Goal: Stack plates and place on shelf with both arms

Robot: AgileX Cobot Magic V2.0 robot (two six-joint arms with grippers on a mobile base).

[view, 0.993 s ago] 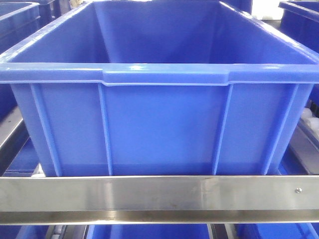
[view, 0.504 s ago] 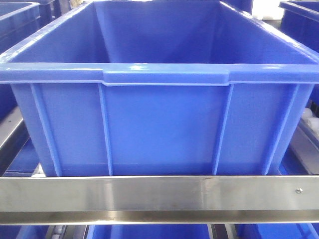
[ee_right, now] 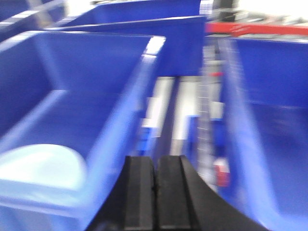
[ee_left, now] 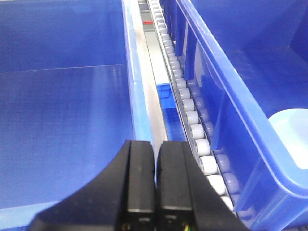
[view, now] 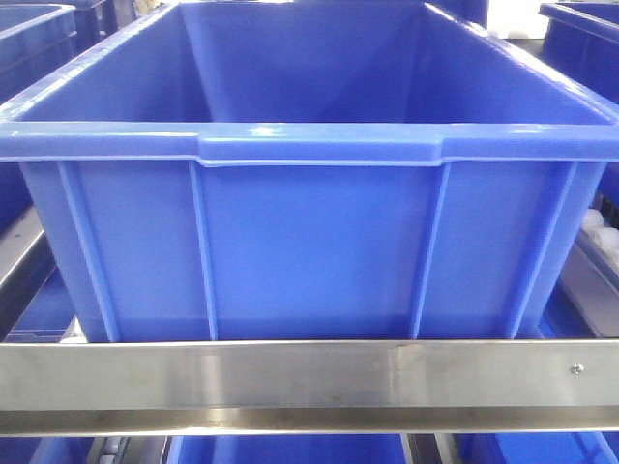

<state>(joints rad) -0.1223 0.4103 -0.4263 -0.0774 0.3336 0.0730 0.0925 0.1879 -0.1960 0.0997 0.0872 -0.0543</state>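
Observation:
A pale bluish-white plate (ee_left: 292,139) lies inside the blue crate (ee_left: 250,72) at the right edge of the left wrist view. In the blurred right wrist view the plate (ee_right: 41,168) shows in the crate (ee_right: 72,96) at lower left. Whether it is one plate or a stack I cannot tell. My left gripper (ee_left: 156,143) is shut and empty, hovering over the gap between two crates. To the right of the plate's crate, my right gripper (ee_right: 155,158) is also shut and empty. The shelf front rail (view: 290,377) is brushed steel. Neither plates nor grippers appear in the front view.
A big blue crate (view: 309,242) fills the front view behind the rail. A white roller track (ee_left: 185,103) and a steel strip (ee_left: 149,82) run between crates. Another crate (ee_left: 57,106) lies left of my left gripper, and one more (ee_right: 269,120) right of my right gripper.

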